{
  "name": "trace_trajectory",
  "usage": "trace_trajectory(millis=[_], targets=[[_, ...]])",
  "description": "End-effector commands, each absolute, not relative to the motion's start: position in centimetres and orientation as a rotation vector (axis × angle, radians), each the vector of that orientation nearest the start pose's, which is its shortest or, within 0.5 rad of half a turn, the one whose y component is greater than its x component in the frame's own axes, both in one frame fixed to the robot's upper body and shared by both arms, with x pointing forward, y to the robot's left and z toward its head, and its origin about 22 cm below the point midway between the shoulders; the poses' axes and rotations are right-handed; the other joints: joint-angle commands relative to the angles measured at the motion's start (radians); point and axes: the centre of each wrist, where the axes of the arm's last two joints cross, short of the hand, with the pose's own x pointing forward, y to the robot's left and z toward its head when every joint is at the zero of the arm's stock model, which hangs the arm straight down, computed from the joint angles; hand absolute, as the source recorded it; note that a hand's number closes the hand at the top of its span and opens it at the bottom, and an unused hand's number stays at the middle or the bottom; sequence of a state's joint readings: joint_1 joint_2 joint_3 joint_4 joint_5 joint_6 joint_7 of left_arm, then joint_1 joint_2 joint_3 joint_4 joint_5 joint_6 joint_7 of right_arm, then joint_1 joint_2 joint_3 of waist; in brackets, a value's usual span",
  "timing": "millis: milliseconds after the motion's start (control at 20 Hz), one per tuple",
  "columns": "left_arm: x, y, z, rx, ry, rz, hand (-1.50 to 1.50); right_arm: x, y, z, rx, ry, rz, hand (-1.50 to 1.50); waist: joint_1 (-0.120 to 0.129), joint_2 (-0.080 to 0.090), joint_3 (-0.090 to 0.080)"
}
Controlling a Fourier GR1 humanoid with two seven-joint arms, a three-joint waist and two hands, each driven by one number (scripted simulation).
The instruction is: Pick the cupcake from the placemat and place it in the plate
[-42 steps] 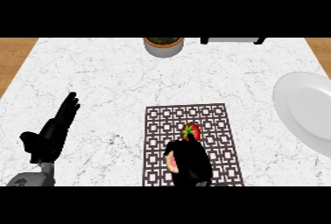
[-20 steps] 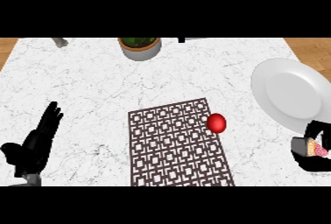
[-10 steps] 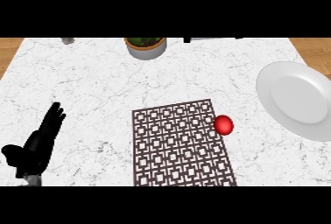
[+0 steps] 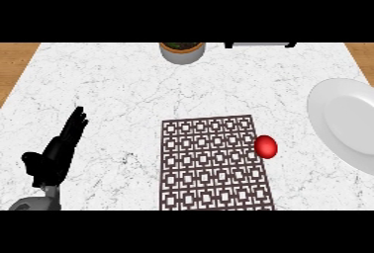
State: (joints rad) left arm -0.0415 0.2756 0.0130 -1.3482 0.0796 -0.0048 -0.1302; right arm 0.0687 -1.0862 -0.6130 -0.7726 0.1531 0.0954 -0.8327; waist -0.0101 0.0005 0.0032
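A brown lattice placemat [image 4: 214,163] lies on the marble counter at centre, with nothing on it. The white plate [image 4: 347,128] sits at the right edge, partly cut off, and its visible part holds nothing. No cupcake shows anywhere in the head view. A small red round object [image 4: 266,146] rests on the counter just off the placemat's right edge. My left hand [image 4: 57,154] rests open at the lower left, fingers pointing up, far from the placemat. My right hand is out of view.
A grey pot with a plant [image 4: 182,51] stands at the counter's far edge, centre. A dark-and-light object [image 4: 259,44] sits beside it at the back. Wooden floor [image 4: 15,59] shows past the counter's left and right edges.
The right hand held the cupcake over the placemat, then moved to the lower right beside the plate, then left the view. The red object moved from the placemat to just off its right edge. The view shifted slightly.
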Motion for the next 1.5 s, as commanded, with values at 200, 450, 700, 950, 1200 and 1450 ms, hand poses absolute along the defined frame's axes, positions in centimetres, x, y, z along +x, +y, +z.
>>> trace_trajectory(millis=[200,450,700,950,1200,1450], targets=[[25.7,29.9,-1.8,0.138,-1.530,-0.151,0.00,15.4,-63.3,18.2,-1.098,-1.560,0.654,1.50,0.029,0.004,-0.002],[24.2,29.0,-1.8,0.129,-1.531,-0.156,0.00,20.9,-60.0,15.6,-1.008,-1.562,0.666,1.50,0.031,0.002,-0.002],[25.7,29.6,-1.9,0.124,-1.526,-0.154,0.00,26.3,-55.7,12.6,-0.969,-1.584,0.684,1.50,0.030,0.003,-0.003],[25.5,30.6,-0.5,0.142,-1.525,-0.168,0.00,28.7,-53.1,10.7,-0.951,-1.558,0.701,1.50,0.021,0.001,-0.003],[26.3,30.4,-0.6,0.151,-1.525,-0.156,0.00,30.5,-51.2,9.6,-0.856,-1.590,0.418,1.50,0.017,0.000,-0.003],[24.6,31.5,-2.5,0.158,-1.530,-0.155,0.00,31.1,-51.3,9.3,-0.891,-1.449,0.422,-1.50,0.020,0.001,-0.003]])
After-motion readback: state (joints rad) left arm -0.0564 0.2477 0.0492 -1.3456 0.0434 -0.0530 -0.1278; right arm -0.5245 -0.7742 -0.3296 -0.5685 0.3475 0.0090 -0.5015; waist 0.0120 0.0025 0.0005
